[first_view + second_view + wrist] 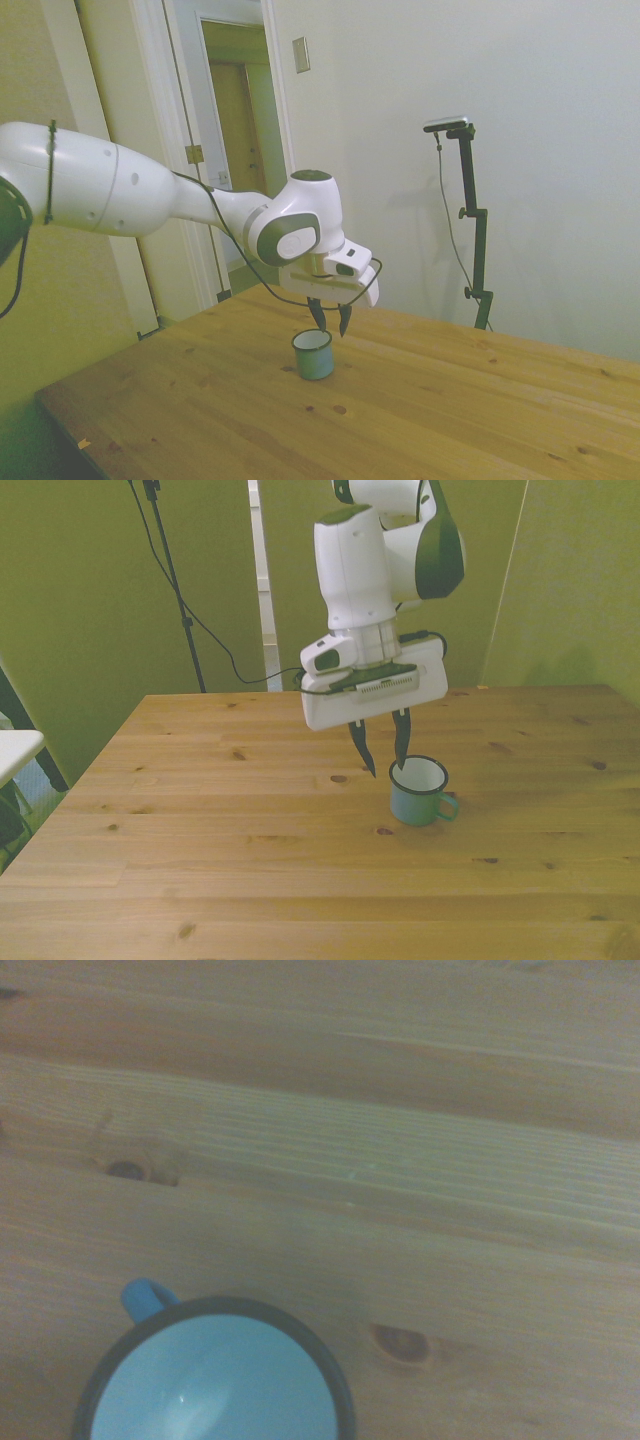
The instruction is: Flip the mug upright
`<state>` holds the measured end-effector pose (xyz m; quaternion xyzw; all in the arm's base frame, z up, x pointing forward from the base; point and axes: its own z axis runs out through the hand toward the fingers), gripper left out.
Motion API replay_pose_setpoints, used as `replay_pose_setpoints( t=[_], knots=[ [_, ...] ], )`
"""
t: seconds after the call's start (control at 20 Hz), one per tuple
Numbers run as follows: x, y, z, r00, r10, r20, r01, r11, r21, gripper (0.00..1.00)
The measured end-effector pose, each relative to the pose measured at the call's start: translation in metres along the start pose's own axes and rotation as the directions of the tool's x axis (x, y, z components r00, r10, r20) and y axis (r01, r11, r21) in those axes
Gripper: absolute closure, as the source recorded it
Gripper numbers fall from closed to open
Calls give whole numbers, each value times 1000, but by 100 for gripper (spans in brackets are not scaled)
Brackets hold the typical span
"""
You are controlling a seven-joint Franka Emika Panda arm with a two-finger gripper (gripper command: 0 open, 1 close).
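The light-blue mug [419,792] stands upright on the wooden table [200,810], dark rim up, its handle toward the front view's right. In the side view the mug [312,354] sits near the table's middle. My gripper [382,752] hangs just above the mug's rim, open, with nothing between its fingers; one fingertip [401,746] is over the rim's edge, the other off to the front view's left. The wrist view shows the mug [215,1380] from above, its pale inside and handle visible.
Bare plank table [450,400] all around the mug. A wall and a doorway [240,110] lie beyond the table in the side view. A white surface [15,750] shows at the front view's left edge.
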<state>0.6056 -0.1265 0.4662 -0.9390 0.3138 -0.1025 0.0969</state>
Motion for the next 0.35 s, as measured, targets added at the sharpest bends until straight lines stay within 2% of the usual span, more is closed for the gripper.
replay_pose_setpoints(
  t=[0.2,0.35],
  knots=[
    [-32,27,-48,994,68,-88,-75,994,-74,0],
    [-63,42,-70,978,151,-142,-168,979,-114,0]
  ],
)
